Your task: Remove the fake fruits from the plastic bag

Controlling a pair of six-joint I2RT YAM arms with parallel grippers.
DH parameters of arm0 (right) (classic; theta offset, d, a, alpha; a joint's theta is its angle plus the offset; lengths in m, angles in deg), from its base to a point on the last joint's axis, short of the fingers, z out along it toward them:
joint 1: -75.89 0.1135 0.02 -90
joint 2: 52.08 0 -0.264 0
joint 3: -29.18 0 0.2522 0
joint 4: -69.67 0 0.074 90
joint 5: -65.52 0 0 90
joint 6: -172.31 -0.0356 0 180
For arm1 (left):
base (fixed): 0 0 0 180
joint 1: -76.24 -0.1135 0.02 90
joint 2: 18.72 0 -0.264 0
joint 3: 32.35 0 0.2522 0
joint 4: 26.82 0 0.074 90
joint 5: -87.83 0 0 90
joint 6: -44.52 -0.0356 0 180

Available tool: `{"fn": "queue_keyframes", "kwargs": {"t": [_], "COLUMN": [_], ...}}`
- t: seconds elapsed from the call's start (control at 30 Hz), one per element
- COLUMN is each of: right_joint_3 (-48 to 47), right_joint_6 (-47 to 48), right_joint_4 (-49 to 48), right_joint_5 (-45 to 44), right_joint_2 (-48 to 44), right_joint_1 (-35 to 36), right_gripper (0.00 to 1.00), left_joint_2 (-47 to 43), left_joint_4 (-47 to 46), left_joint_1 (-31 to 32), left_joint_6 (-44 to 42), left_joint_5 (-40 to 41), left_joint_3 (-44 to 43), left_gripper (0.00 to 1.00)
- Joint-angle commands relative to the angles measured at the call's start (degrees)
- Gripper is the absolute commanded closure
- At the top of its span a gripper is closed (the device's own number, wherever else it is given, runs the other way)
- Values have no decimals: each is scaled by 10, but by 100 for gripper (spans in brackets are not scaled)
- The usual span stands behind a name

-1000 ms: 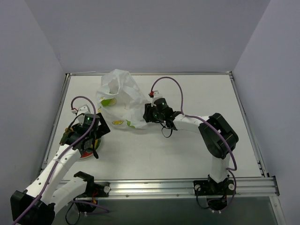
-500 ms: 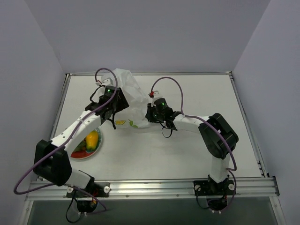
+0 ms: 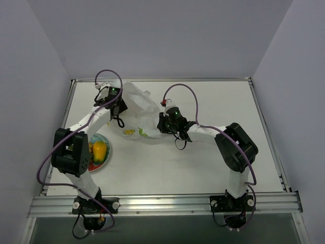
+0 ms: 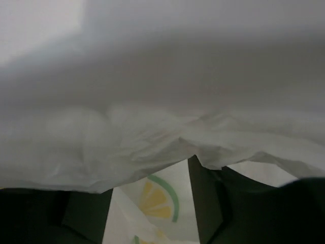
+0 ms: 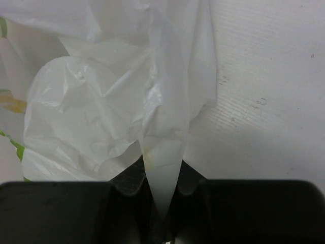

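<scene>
The white plastic bag (image 3: 138,107) lies crumpled at the back middle of the table. My right gripper (image 3: 161,124) is at its right edge, shut on a pinched fold of the bag (image 5: 161,183). My left gripper (image 3: 118,113) is at the bag's left side, jaws apart. In the left wrist view the plastic (image 4: 152,132) drapes over its fingers (image 4: 203,203), and a printed lemon slice (image 4: 157,198) shows between them. A yellow-orange mango-shaped fruit (image 3: 100,151) lies on the plate (image 3: 96,168) beside a greenish fruit. No fruit shows inside the bag.
The plate sits near the table's left edge, by the left arm's elbow (image 3: 71,152). The right arm's elbow (image 3: 236,145) stands right of centre. A raised metal rail (image 3: 162,203) runs along the near edge.
My left arm has left the plate, where the yellow-orange fruit now lies uncovered, and swung to the bag's left side. The bag has sagged lower. My right gripper has kept its hold.
</scene>
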Motion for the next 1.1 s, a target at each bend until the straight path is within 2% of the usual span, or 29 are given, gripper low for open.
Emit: {"fn": "queue_keyframes", "kwargs": {"t": [0.0, 0.17, 0.5, 0.77, 0.97, 1.07], "right_joint_3": [4, 4, 1, -12, -16, -15], "right_joint_6": [-1, -2, 4, 10, 9, 7], "right_joint_4": [-16, -17, -17, -18, -17, -20], "right_joint_5": [-4, -3, 0, 0, -1, -3], "right_joint_2": [-24, -22, -12, 17, 28, 29], "right_joint_1": [2, 1, 6, 20, 22, 22], "right_gripper": [92, 92, 92, 92, 92, 92], "left_joint_2": [-31, -47, -5, 3, -44, -74], "left_joint_4": [-35, -64, -115, -202, -186, -167], "left_joint_1": [-26, -60, -86, -83, -37, -25], "left_joint_6": [-4, 10, 2, -15, -38, -37], "left_joint_5": [20, 2, -48, -58, -29, -22], "left_joint_3": [18, 85, 88, 72, 79, 95], "left_gripper": [43, 22, 3, 6, 0, 11]}}
